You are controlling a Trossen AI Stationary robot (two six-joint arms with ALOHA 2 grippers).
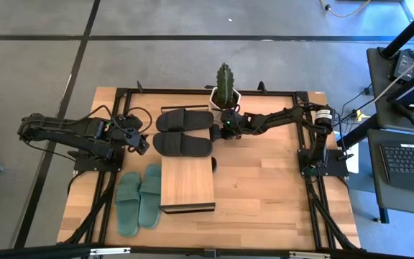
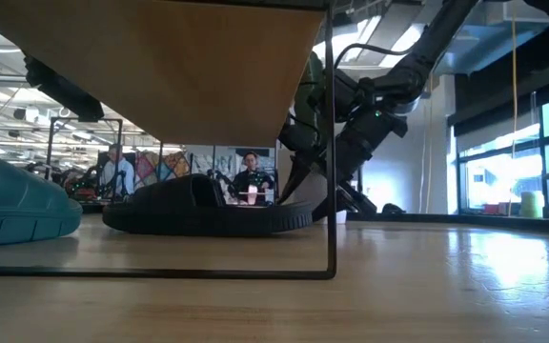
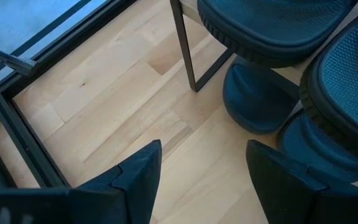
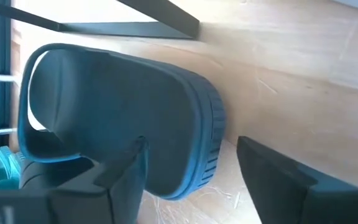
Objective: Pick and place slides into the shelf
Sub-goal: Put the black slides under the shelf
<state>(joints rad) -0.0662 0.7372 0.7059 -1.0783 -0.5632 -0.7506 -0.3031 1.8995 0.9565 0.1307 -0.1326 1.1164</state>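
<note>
Black slide under the shelf top, right fingers spread at its end

The nearer black slide (image 1: 182,144) lies flat on the plank top of the shelf (image 1: 187,183), with its partner (image 1: 184,120) parallel behind it. Judging by that spot, it is already racked. The right gripper (image 1: 216,134) hangs at the right end of the black slide under the shelf top with its fingers (image 4: 278,180) spread and nothing pinched; the right wrist view shows the sole lying loose between them. The green pair (image 1: 139,198) rests side by side to the left of the shelf, not yet racked. The left gripper (image 1: 142,144) waits near the black slide's left end, fingers (image 3: 138,180) spread over bare wood and holding nothing. A potted cactus (image 1: 225,85) stands at the back edge, clear of the work.
</note>
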